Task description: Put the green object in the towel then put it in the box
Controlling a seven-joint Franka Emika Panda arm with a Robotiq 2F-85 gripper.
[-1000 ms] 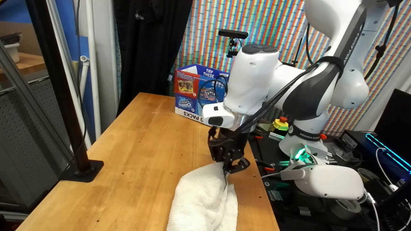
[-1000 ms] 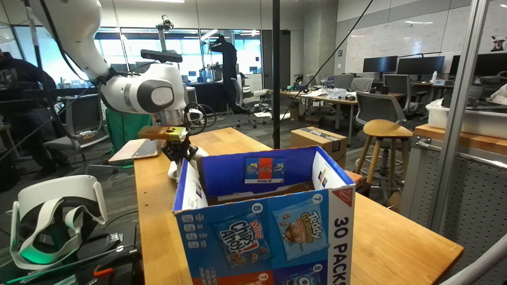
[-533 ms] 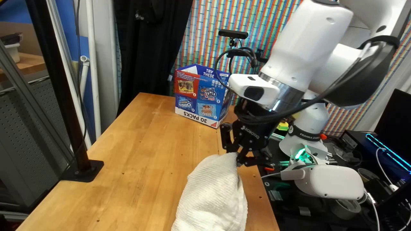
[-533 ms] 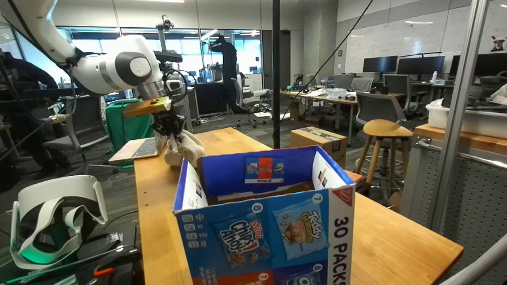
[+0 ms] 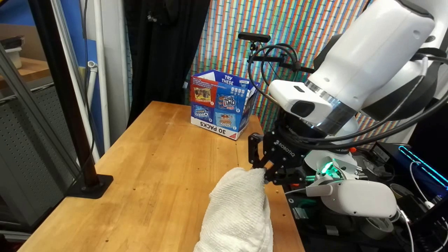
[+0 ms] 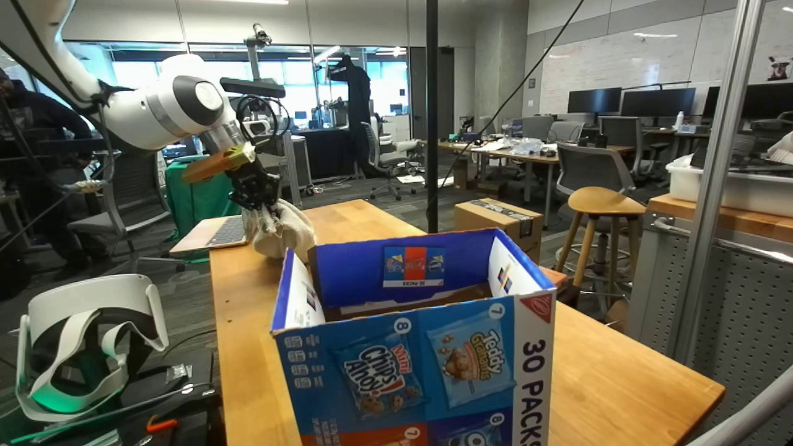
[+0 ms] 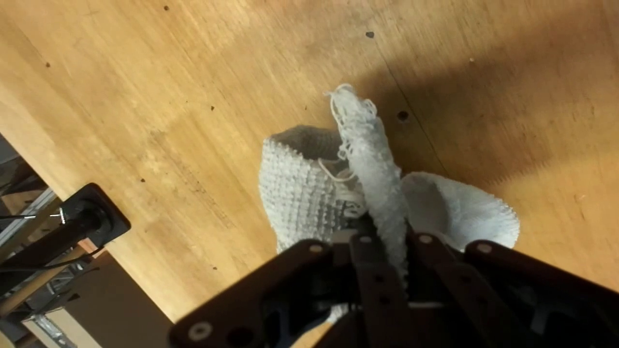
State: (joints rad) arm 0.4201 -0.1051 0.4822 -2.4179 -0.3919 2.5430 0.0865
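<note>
My gripper (image 7: 384,234) is shut on a gathered fold of the off-white towel (image 7: 312,193), and a frayed end of it sticks up between the fingers. Below the gripper (image 6: 263,204) the towel (image 6: 286,230) hangs bunched like a pouch over the table, in an exterior view. Whether its underside touches the wood I cannot tell. No green object is in view on the table. At the table's far end stands the blue box (image 5: 224,105), upright with its top open. That box (image 6: 372,371) is apart from the towel and the gripper.
The wooden table (image 5: 157,168) runs between the towel and the box. A black post with a base plate (image 5: 89,187) rises at the table's edge. A white headset (image 5: 353,197) lies beside the robot base, and a laptop (image 6: 214,235) sits at the table's corner.
My gripper has risen and drawn back toward the robot's side, tilting, with the towel pulled up along with it. The box's printed side, partly covered by the arm before, now shows.
</note>
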